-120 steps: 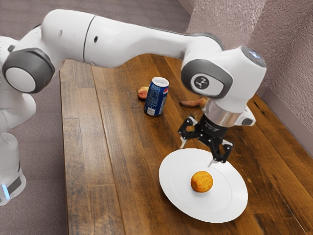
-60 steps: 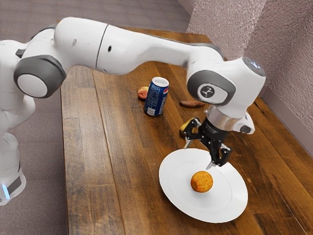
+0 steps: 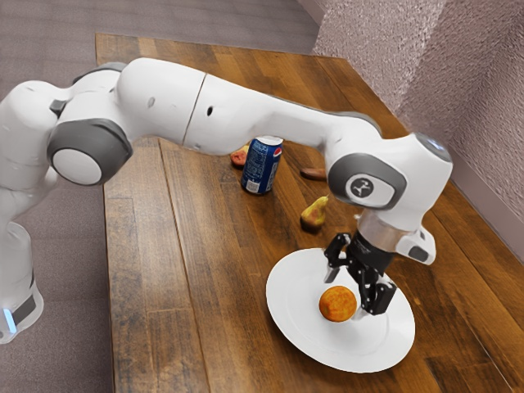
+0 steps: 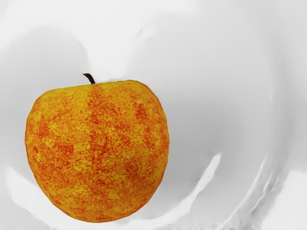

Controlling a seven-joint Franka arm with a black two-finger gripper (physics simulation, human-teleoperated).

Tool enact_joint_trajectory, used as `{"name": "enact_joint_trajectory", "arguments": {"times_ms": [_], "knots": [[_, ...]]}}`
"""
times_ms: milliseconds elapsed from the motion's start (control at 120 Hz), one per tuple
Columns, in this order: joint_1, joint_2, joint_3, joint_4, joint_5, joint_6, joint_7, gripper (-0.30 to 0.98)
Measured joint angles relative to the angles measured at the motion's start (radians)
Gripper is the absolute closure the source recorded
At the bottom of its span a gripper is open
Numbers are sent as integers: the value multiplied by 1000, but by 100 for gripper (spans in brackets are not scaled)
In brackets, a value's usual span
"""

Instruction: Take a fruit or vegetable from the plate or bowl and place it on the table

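The gripper [image 3: 345,296] stands released, its two fingers spread low over the white plate [image 3: 304,345], one toward the plate's far side and the other toward the exterior view's right; whether either touches the apple [image 3: 336,304] I cannot tell. The apple, orange and yellow with a short dark stem [image 4: 89,78] in the wrist view, rests on the plate near its middle, and the plate's rim runs all the way around it. The nearest neighbour on the wooden table [image 3: 151,303] is a yellow-green pear [image 3: 313,215], lying just beyond the plate's far rim, near the gripper, so that side of the plate has something in the way. Farther off, well apart from the plate, a blue soda can [image 3: 261,170] stands upright, the arm [image 3: 270,119] crossing in front of its top in the exterior view. Right by the can, partly hidden behind it, is a reddish fruit [image 3: 238,157]. A brown, elongated thing [image 3: 312,173] lies between the can and the arm's gray-ringed joint, which covers part of it. A rough pinkish wall [image 3: 483,115] rises past the table at the exterior view's right
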Motion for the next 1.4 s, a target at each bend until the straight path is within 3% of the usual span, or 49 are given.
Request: {"name": "enact_joint_trajectory", "arguments": {"times_ms": [600,1400], "knots": [[66,41,-12,0,-7,1,190,0],[64,82,-11,-23,-12,5,265,0]]}}
